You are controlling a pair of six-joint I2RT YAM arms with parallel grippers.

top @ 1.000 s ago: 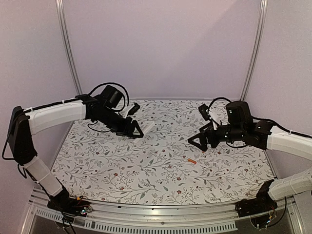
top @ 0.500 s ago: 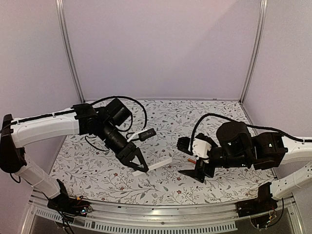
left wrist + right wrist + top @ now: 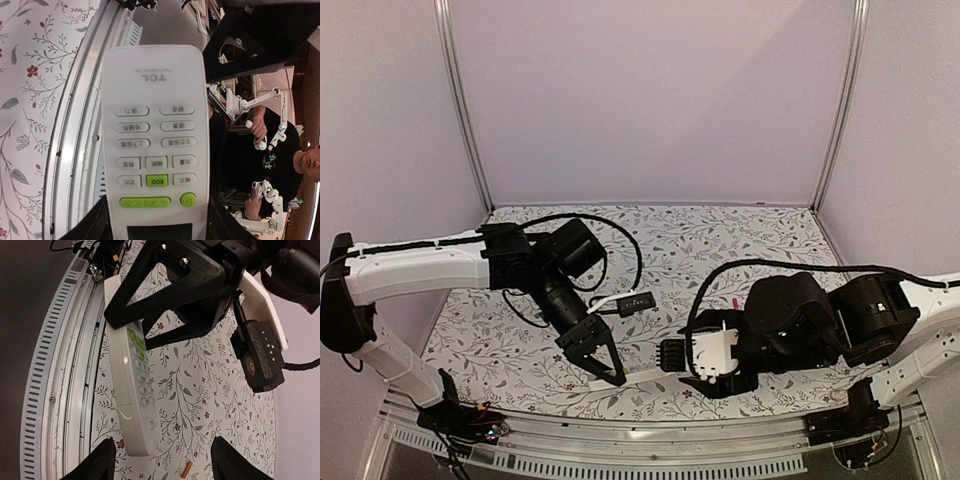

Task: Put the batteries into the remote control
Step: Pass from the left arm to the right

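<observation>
The remote control (image 3: 155, 140) is white, with grey and green buttons facing the left wrist camera. My left gripper (image 3: 156, 227) is shut on its screen end. In the top view my left gripper (image 3: 608, 368) holds the remote (image 3: 638, 376) over the table's front edge. In the right wrist view the remote (image 3: 132, 385) juts out from the left gripper's black fingers (image 3: 170, 295). My right gripper (image 3: 165, 465) is open and empty, just right of the remote's free end (image 3: 670, 355). One orange battery (image 3: 186, 470) lies on the floral cloth. The other battery lies there too.
The metal rail (image 3: 640, 440) runs along the table's near edge, right under the remote; it also shows in the right wrist view (image 3: 65, 365). A small black box on a cable (image 3: 635, 300) hangs beside the left wrist. Lilac walls enclose the table.
My left arm has carried the remote from left of centre to the front edge. My right arm has swung to the front and left until its gripper is beside the remote's free end.
</observation>
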